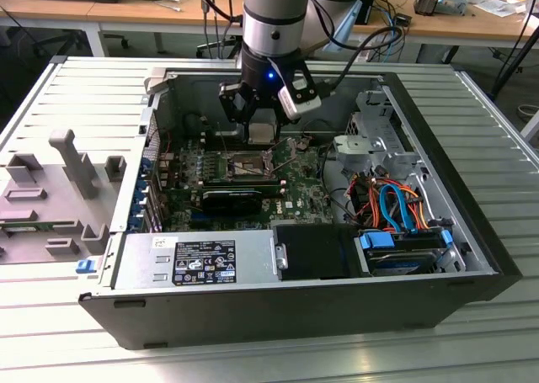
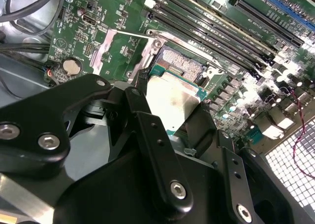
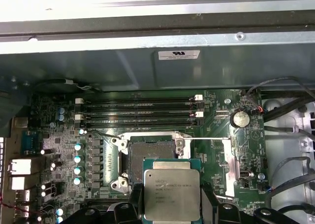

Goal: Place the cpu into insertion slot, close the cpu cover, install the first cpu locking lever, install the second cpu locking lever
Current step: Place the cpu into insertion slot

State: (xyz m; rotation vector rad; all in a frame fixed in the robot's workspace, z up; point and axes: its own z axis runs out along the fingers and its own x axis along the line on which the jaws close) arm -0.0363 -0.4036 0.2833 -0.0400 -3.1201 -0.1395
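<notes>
The open computer case rests on the ribbed worktop. Inside it, on the green motherboard, the insertion slot lies bare. The gripper hangs just above the slot, and its fingers pinch the cpu by two opposite edges. The chip is in the air, near the slot but apart from it. The cpu cover lies swung open beside the socket. To place the chip well, the arm likely needs to keep it level, match its corners to the frame, and lower it straight — no sliding across the contacts, no pressing.
</notes>
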